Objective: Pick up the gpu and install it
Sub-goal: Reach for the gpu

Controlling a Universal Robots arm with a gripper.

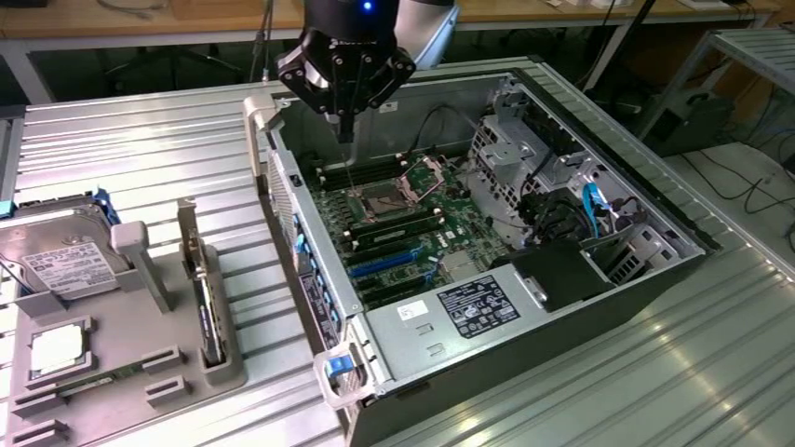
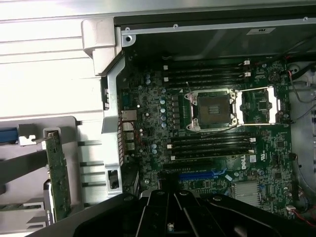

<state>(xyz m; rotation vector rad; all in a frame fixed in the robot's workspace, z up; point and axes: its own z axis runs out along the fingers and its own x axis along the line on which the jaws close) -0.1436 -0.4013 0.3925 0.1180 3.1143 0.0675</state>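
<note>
The gpu stands on edge in a slot of the grey parts holder at the exterior view's left, its metal bracket end farthest from the camera. In the wrist view the gpu shows as a thin upright card outside the case wall. My gripper hangs over the far end of the open computer case, above the motherboard. Its fingers are shut to a point and hold nothing. It is well apart from the gpu. The gripper's black body hangs over the motherboard.
A silver hard drive, a processor chip and a green memory stick also sit in the holder. Inside the case are the open CPU socket, blue card slots, a drive cage and cables.
</note>
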